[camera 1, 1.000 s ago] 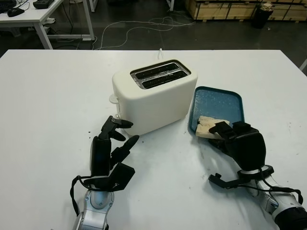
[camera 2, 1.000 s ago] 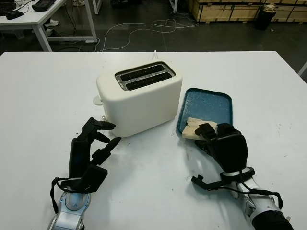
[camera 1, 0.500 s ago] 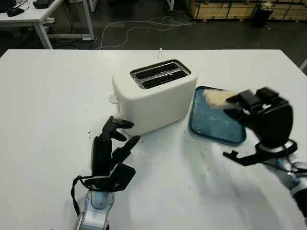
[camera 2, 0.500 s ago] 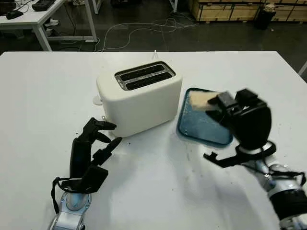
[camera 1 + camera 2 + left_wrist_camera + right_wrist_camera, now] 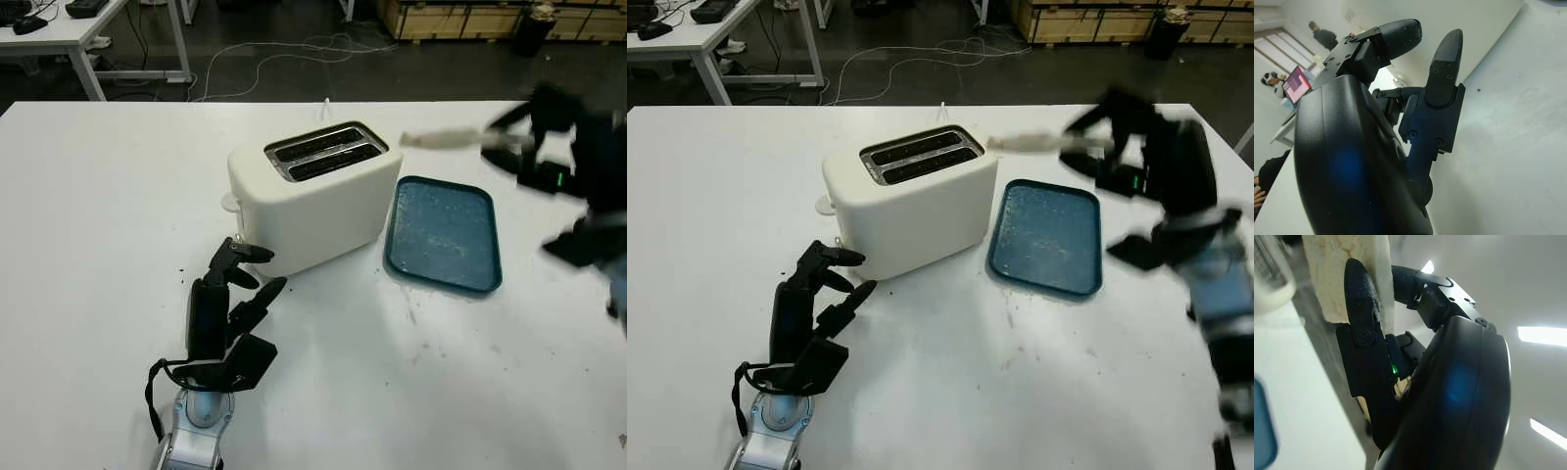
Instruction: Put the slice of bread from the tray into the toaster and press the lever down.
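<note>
The white tabletop point(image 5: 88, 196) carries a cream two-slot toaster point(image 5: 312, 196) near centre, its slots uppermost and both vacant. At 3 o'clock of the toaster, just beside it, lies a blue rectangular tray point(image 5: 443, 235) with rounded corners and a raised rim; its speckled floor holds nothing.

The right robot hand point(image 5: 563, 157) is raised above the tabletop at about 2 o'clock of the toaster, beyond the tray's far edge. Its fingers are clamped on the slice of bread point(image 5: 439, 140), which is held roughly level and points toward the toaster, clear of the slots. Nothing stands between the slice and the slots.

The left robot hand point(image 5: 227, 304) sits at 7 o'clock of the toaster, near its front corner, holding nothing, with its fingers partly curled.

The right wrist view adds detail: a black finger point(image 5: 1362, 333) presses across the pale, porous face of the bread. The left wrist view shows the left robot hand's ribbed fingertips point(image 5: 1445, 58) apart from the matte tabletop.

Beyond the tabletop, cables point(image 5: 284, 54) trail across a dark floor.
</note>
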{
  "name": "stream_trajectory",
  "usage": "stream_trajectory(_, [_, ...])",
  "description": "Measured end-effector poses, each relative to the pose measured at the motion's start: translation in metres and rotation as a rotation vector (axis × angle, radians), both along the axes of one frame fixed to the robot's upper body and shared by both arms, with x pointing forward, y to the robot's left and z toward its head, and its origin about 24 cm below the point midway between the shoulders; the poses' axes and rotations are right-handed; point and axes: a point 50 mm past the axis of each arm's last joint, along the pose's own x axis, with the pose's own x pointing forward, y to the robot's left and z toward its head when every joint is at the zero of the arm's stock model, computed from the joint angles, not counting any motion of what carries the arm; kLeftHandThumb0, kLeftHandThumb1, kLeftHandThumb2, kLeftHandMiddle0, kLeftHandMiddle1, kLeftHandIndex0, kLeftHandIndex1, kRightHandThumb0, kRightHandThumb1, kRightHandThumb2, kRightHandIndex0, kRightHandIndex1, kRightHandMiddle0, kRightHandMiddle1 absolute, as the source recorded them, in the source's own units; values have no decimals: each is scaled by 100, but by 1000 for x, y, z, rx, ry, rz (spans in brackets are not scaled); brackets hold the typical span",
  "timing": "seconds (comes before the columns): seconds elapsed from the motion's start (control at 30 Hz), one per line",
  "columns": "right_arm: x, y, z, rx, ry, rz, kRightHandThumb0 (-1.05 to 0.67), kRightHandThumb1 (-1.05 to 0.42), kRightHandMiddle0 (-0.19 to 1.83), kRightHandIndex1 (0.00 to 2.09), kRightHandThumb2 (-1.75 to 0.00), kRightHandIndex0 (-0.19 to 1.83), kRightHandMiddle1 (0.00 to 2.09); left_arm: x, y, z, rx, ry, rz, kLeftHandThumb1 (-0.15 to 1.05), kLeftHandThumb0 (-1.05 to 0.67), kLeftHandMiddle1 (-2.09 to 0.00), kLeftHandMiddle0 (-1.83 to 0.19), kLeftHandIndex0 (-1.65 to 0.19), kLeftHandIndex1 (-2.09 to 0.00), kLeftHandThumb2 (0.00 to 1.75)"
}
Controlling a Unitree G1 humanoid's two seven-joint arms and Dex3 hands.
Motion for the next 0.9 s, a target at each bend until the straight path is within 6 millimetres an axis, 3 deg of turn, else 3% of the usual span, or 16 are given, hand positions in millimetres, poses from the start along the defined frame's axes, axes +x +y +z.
stream_trajectory(0.1, [17,14,21,-4,51,68,-53,-92,88,172,-8,107,166,0,1,1,0,-5,3,92,-27,-169,-44,-39,-128,9])
stream_trajectory(0.3, [43,45,28,-63,229,179,-46,-92,101,158,-6,118,149,1,1,2,1,-9,6,92,-27,-166,-45,-40,-126,8])
stream_trajectory(0.43, [54,68,33,-116,326,229,-47,-92,105,155,-7,119,148,1,1,2,1,-10,7,92,-27,-166,-45,-41,-127,8])
stream_trajectory(0.53, [61,83,32,-180,393,218,-47,-92,107,149,-8,124,149,1,1,2,1,-10,7,92,-27,-168,-46,-41,-127,8])
stream_trajectory(0.73, [68,99,17,-254,511,204,-46,-92,102,169,-13,118,168,1,1,2,0,-9,7,92,-27,-169,-45,-40,-127,8])
stream_trajectory(0.9, [70,103,11,-298,579,176,-47,-92,97,174,-13,114,173,1,1,1,-2,-8,7,92,-28,-170,-45,-40,-128,9])
